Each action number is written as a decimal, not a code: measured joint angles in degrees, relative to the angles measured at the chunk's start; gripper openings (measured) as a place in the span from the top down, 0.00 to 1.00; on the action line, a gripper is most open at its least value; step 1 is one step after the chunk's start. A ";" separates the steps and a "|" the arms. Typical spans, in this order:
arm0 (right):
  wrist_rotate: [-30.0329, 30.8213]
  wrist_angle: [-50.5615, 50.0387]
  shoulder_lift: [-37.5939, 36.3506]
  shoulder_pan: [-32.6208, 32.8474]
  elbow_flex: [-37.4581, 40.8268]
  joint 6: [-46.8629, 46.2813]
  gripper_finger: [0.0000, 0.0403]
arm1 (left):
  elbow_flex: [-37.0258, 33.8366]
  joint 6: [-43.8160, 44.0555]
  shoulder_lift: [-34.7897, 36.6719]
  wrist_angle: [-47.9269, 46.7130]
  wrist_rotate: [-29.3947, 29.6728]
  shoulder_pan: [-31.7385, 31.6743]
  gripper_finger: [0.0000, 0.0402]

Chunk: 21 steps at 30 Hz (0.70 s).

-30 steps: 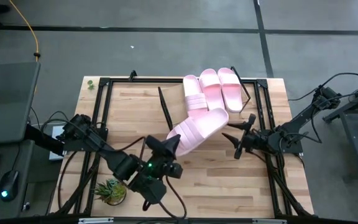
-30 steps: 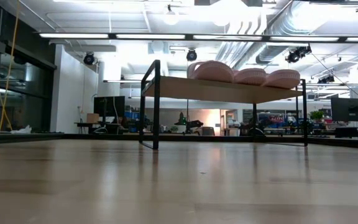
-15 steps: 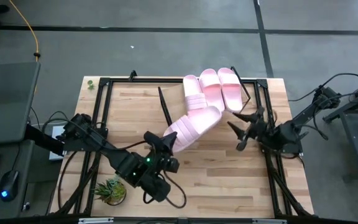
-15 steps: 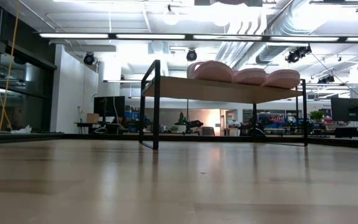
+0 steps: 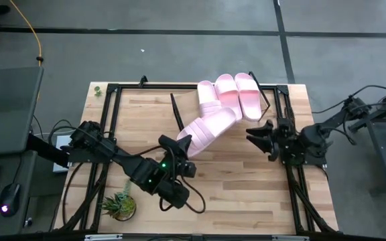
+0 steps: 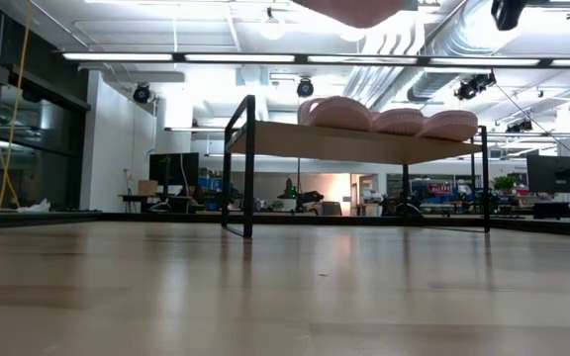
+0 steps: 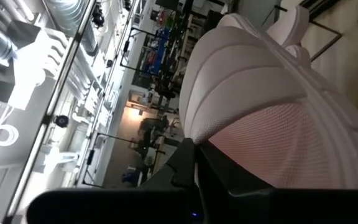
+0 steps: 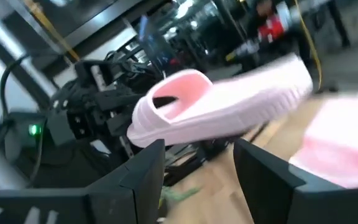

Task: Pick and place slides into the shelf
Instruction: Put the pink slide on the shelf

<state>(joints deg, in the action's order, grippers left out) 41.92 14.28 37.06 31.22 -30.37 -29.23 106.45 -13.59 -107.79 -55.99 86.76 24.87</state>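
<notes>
I'm carrying the fourth slide, light springy foam, mid-frame toward the shelf, left gripper clamped on its toe end, right gripper hanging open centre-right.

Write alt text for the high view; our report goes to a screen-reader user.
The left gripper is shut on the toe of a light-pink foam slide sandal, held over the butcher-block table toward a slanted light-wood shelf bearing three matching pink sandals. The right gripper waits open beside it.
</notes>
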 joint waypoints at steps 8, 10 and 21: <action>-1.41 -3.18 0.09 -3.84 0.00 -14.32 0.54 | 0.00 -8.67 0.00 4.69 -0.58 -0.53 1.00; -1.87 -2.86 0.07 -4.92 0.00 -14.56 0.54 | 0.00 -12.61 -0.20 7.78 -1.76 -0.55 1.00; -11.16 -5.15 0.07 -9.73 0.00 -20.66 0.54 | -0.02 -25.56 -0.90 17.43 -3.00 -0.47 1.00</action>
<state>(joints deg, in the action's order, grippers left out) 30.76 9.13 37.12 21.50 -30.37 -49.89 106.43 -39.15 -108.68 -38.55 83.76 24.39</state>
